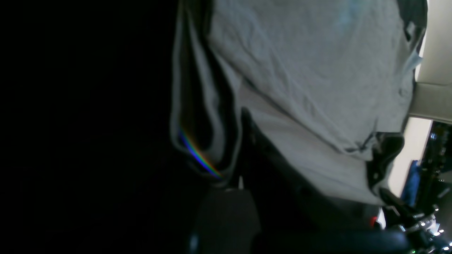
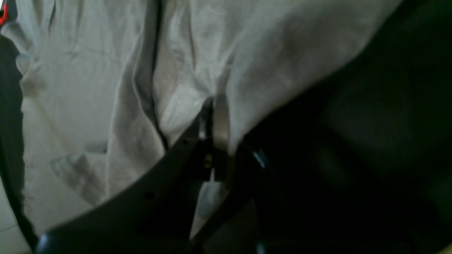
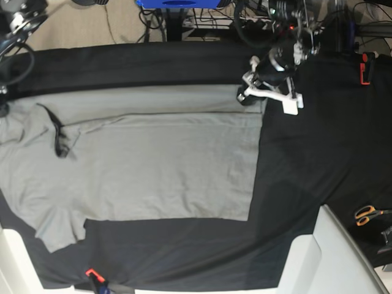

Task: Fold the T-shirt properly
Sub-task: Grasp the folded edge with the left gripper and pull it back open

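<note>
The left arm [image 3: 283,54] is black, with rounded joint housings, bright metal fittings near the top and a small red light. Black cables loop around it. Its end effector [image 3: 264,92] has white, angular finger plates with a white block at the tip. In the right wrist view, the right end effector [image 2: 208,141] shows dark, curved black finger arms with small screw holes and a pale metallic strip between them.

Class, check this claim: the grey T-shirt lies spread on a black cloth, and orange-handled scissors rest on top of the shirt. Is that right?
Not quite. The scissors lie off the T-shirt, at the right edge of the base view, well clear of its hem. The shirt is indeed spread on the black cloth.
</note>
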Robot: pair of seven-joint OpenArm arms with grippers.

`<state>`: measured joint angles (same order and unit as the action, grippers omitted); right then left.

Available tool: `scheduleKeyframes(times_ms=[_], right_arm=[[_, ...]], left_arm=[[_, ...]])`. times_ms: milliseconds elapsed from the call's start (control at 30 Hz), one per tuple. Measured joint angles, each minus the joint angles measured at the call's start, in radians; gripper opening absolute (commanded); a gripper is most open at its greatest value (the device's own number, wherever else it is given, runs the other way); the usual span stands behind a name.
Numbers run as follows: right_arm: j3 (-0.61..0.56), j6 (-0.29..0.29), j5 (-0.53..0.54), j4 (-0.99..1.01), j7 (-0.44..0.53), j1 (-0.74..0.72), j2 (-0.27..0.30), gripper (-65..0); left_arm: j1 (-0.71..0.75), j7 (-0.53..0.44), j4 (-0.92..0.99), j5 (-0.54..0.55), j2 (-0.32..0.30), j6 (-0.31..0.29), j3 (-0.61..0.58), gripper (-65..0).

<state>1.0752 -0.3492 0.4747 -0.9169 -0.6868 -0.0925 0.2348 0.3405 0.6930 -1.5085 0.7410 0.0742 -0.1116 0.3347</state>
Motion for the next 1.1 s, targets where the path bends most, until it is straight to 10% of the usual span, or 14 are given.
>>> scheduleKeyframes(times_ms=[300, 1100], right_arm=[[0.001, 0.008, 0.000, -0.270, -0.055, 0.128, -0.156, -65.0], [0.040, 0.001, 0.015, -0.352, -0.098, 0.241, -0.252, -65.0]], left_arm=[[0.088, -0.005, -0.072, 0.000, -0.066, -0.001, 0.004, -65.0], [0.174, -0.009, -0.072, 0.000, -0.125, -0.001, 0.024, -65.0]])
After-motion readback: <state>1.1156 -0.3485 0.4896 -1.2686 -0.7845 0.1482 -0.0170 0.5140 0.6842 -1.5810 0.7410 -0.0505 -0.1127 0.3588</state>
